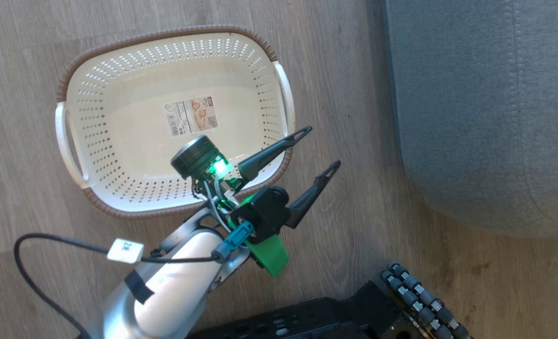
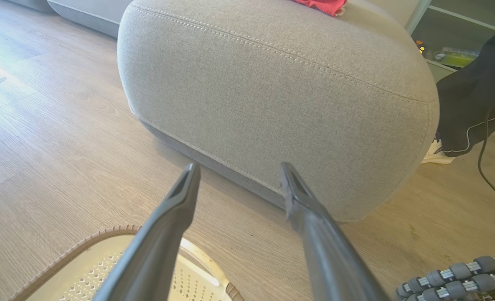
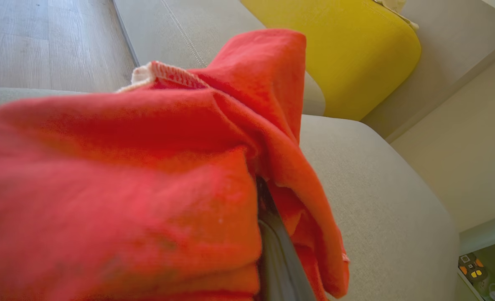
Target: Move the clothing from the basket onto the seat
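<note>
Red clothing (image 3: pixel 126 179) cloaks our right gripper (image 3: pixel 277 251) over the seat (image 3: pixel 376 192) (its grip we cannot tell; left gripper (image 1: pixel 321 147) gapes wide), so release seems next.

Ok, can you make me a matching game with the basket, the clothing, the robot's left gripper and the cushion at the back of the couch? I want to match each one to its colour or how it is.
Things:
1. basket
2. clothing
3. left gripper
4. back cushion

Colour or state:
A. yellow
B. open, nothing between its fingers
C. empty, on the wooden floor
D. red with a white edge

Right pairs: 1-C, 2-D, 3-B, 4-A.
</note>
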Controlling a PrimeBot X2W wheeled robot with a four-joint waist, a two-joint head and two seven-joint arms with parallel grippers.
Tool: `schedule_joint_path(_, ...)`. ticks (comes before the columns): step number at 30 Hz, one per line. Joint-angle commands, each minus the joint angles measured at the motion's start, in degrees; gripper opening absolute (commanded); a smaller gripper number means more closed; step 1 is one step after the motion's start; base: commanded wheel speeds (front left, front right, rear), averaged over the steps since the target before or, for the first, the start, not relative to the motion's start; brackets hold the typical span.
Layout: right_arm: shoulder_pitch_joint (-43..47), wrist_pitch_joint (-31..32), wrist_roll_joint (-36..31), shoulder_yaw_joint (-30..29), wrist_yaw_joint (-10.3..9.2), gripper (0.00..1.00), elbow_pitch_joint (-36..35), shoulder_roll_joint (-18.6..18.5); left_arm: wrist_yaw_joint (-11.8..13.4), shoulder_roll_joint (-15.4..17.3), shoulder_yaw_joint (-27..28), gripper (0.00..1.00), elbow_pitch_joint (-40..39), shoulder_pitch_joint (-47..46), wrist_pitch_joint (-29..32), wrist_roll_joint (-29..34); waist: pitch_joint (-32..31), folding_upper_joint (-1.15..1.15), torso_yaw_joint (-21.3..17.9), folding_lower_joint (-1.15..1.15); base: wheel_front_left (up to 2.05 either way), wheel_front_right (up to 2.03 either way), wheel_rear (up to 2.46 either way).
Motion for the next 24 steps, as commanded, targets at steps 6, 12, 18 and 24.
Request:
schedule_joint_path(6, 2.0, -0.4, -2.6, -4.0, -0.02, 1.00, -2.6, -0.8, 0.0, 0.9, 1.5, 1.00, -1.3, -0.2, -0.5, -0.7, -1.2, 0.00, -0.8, 0.00, 0.00, 0.00, 0.00)
schedule_joint_path(12, 3.3, -0.4, -7.4, -2.8, -0.02, 1.00, -3.2, 0.2, 0.0, -0.2, 0.2, 1.00, 0.1, 0.4, -0.5, -0.9, -4.9, 0.00, -1.0, 0.00, 0.00, 0.00, 0.00)
schedule_joint_path(18, 4.6, -0.4, -12.8, 0.1, -0.02, 1.00, -3.1, -0.6, 0.0, -2.9, 0.6, 1.00, -0.3, 2.1, -0.5, -2.6, -11.1, 0.00, -0.8, 0.00, 0.00, 0.00, 0.00)
schedule_joint_path(24, 5.2, -0.3, -15.4, 1.0, -0.02, 1.00, -1.8, 0.1, 0.0, -4.8, 2.6, 1.00, -1.2, 4.8, -0.5, -3.8, -18.4, 0.00, -1.0, 0.00, 0.00, 0.00, 0.00)
